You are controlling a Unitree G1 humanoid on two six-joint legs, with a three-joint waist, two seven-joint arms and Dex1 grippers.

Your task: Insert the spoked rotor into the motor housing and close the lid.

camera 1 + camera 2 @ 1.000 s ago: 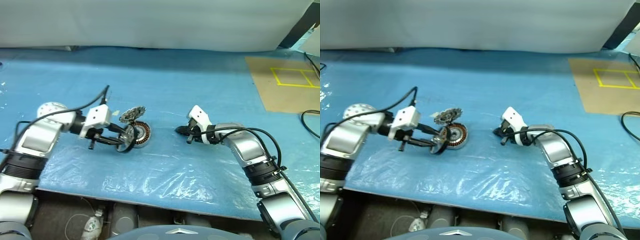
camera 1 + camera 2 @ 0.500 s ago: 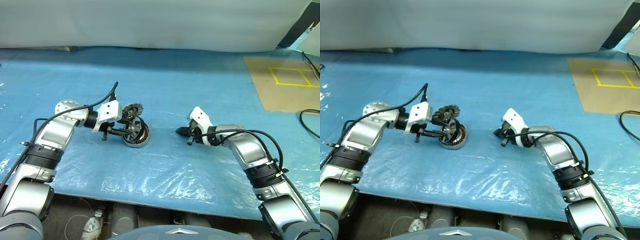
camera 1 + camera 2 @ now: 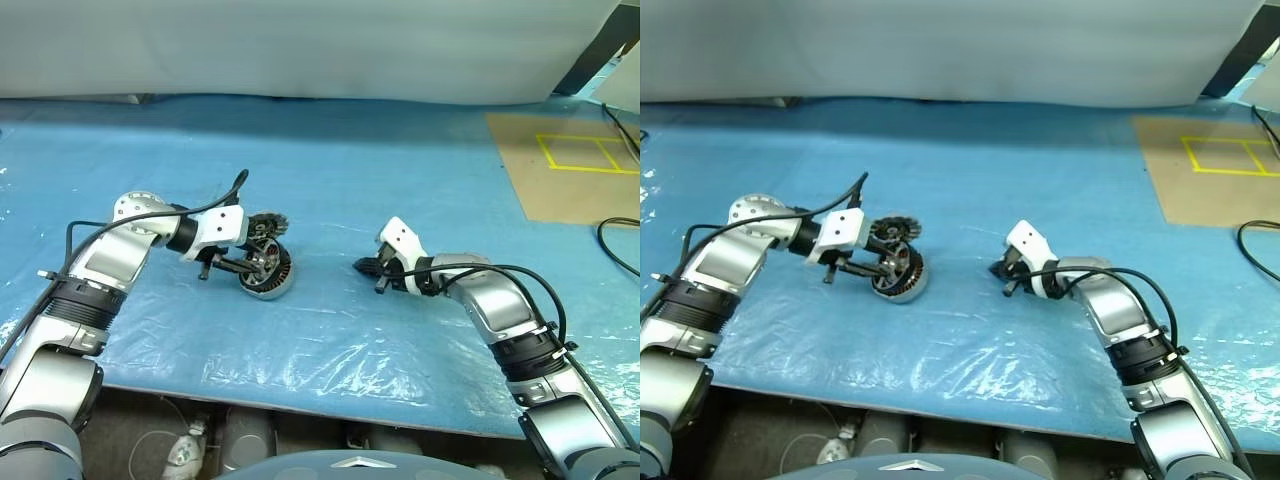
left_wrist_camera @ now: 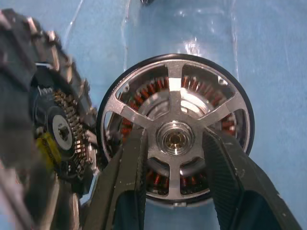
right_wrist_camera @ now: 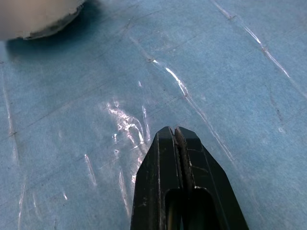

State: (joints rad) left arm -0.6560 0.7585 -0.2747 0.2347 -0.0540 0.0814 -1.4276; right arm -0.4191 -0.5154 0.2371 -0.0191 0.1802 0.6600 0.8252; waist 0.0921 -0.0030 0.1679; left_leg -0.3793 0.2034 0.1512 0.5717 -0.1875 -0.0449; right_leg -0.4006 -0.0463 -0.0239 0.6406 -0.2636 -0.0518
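Seating the rotor point(image 4: 175, 139) in the housing point(image 3: 268, 275)

My left gripper point(image 4: 175, 158) pinches the rotor hub, pressing it into the tilted housing, face toward 10 o'clock; I should push straight along the axis. The lid point(image 3: 268, 224) stands at its 11 o'clock, touching. My right gripper point(image 5: 175, 139) is closed, empty.

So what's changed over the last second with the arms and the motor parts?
The left gripper, fingers in the spoked rotor seated on the motor housing, has pushed further in toward the lid; housing and rotor now touch it. The right gripper stayed shut and in place.
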